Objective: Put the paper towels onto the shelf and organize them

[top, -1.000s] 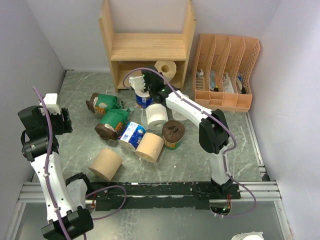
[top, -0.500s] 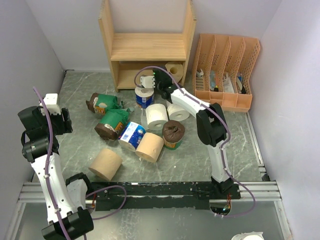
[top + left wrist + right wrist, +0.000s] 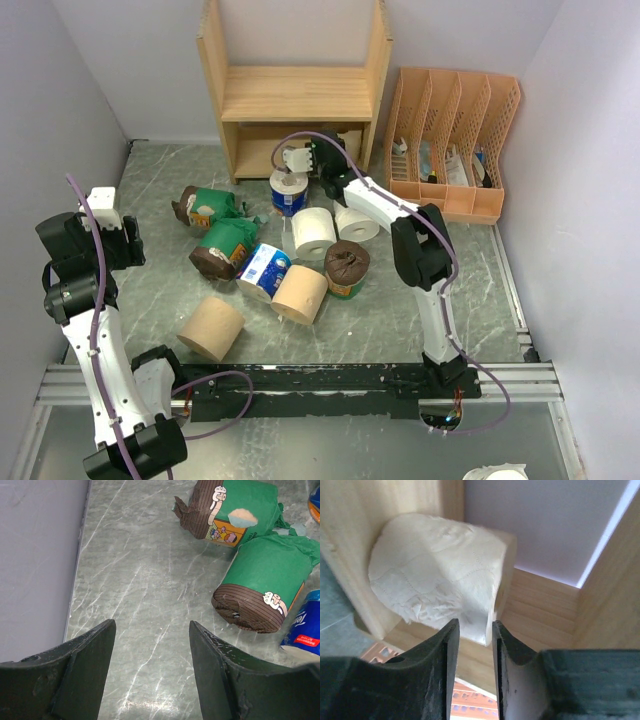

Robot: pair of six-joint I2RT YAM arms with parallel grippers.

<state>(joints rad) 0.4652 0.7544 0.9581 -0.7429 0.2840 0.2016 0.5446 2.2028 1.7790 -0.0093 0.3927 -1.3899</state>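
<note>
The light wooden shelf stands at the back. My right gripper reaches into its lower tier, where a white paper towel roll lies against the side panel. The jaws stand slightly apart, with the roll's edge at their tips. Several rolls lie on the marble table: green-wrapped ones, a blue-and-white one, white, tan and dark brown. My left gripper hangs open and empty over bare table at the far left.
A peach slotted file organizer stands right of the shelf. Grey walls close in the table on the left, back and right. An upright blue roll sits just in front of the shelf, beside my right arm.
My right arm reached in toward the white roll in the lower tier, and its jaws have parted. The left arm has not moved.
</note>
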